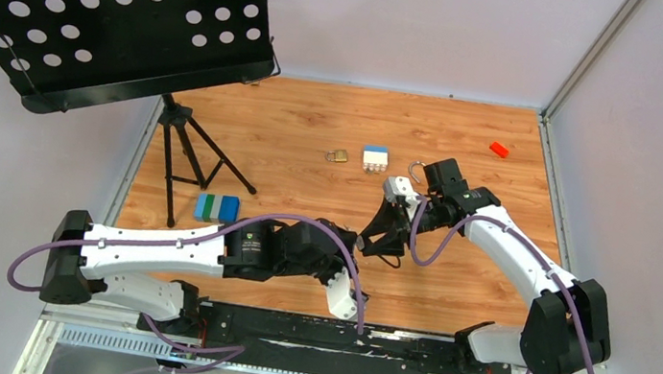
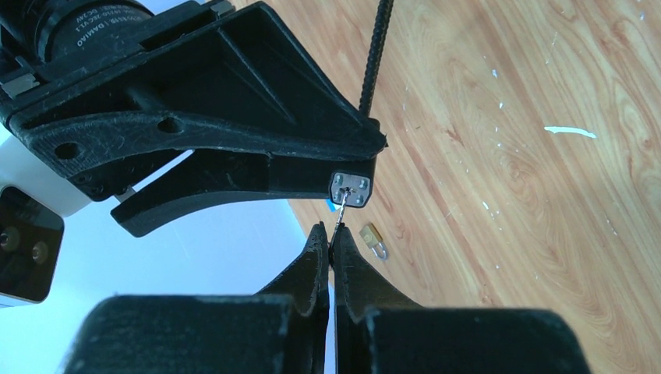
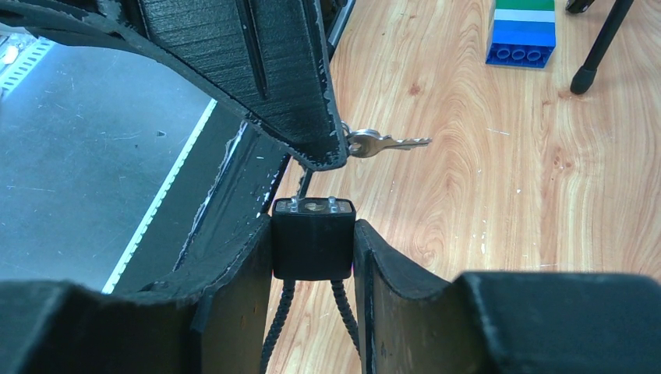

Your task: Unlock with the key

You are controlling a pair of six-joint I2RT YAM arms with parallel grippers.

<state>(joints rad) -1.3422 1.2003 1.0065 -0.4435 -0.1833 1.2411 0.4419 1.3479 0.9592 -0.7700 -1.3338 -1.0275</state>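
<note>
My right gripper [image 3: 313,227] is shut on a blocky black lock [image 3: 312,245], and its black cable [image 3: 344,312] hangs down between the fingers. The lock's silver face [image 2: 352,188] points at my left gripper [image 2: 330,234]. That gripper is shut on the thin grey key [image 2: 340,209], seen edge-on, and the key's tip touches the lock face. In the right wrist view a silver key [image 3: 386,143] juts sideways from behind the left gripper's finger [image 3: 257,70]. From above, both grippers meet at the lock [image 1: 395,190] in the middle of the table.
A small brass padlock [image 1: 338,156] and a white and blue block [image 1: 373,158] lie beyond the grippers. A red block [image 1: 499,149] sits far right. A blue-green block [image 1: 217,207] lies by the music stand's tripod [image 1: 186,144]. A silver shackle [image 1: 417,171] shows beside the right wrist.
</note>
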